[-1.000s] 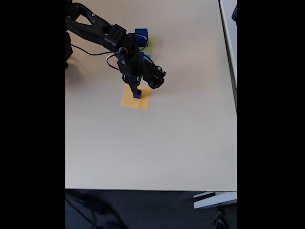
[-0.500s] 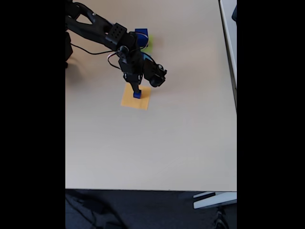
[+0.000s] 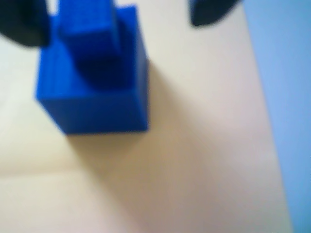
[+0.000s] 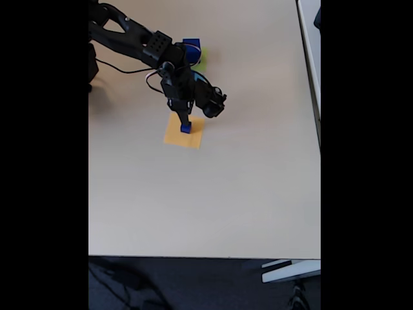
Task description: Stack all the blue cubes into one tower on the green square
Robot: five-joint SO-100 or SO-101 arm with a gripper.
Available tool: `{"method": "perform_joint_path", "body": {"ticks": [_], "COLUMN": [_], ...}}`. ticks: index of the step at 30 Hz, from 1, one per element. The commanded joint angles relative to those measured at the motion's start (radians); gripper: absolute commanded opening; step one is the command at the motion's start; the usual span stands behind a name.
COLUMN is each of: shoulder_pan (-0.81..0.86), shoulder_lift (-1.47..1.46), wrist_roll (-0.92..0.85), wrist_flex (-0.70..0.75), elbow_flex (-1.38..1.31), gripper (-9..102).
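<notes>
In the wrist view, a blurred blue cube (image 3: 92, 97) sits on a pale surface with a smaller blue cube (image 3: 87, 29) on top of it. My gripper (image 3: 119, 19) is open, its dark fingertips (image 3: 24, 24) standing apart on either side of the smaller cube, which lies nearer the left one. In the fixed view my gripper (image 4: 185, 123) points down at a small blue cube (image 4: 186, 128) on the orange square (image 4: 184, 137). A larger blue cube (image 4: 191, 46) rests on the green square (image 4: 201, 64) behind the arm.
Bare table lies to the right in the wrist view. In the fixed view the black arm (image 4: 135, 40) reaches in from the top left with a cable hanging under it. The table edge (image 4: 206, 257) runs along the bottom.
The wrist has shifted slightly up and to the right in the fixed view. The small blue cube on the orange square has stayed where it was.
</notes>
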Motion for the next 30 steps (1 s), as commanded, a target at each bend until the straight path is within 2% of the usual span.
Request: {"method": "perform_joint_path", "body": {"ticks": [1, 17, 24, 30], "shoulder_pan": [0.005, 0.005, -0.121, -0.267], "shoulder_lift": [0.048, 0.078, 0.218, 0.284], "wrist_roll": [-0.026, -0.095, 0.012, 0.175], "wrist_flex": [0.003, 0.014, 0.025, 0.057], "elbow_flex": [-0.060, -0.141, -0.126, -0.046], "gripper": [14, 14, 15, 13]}}
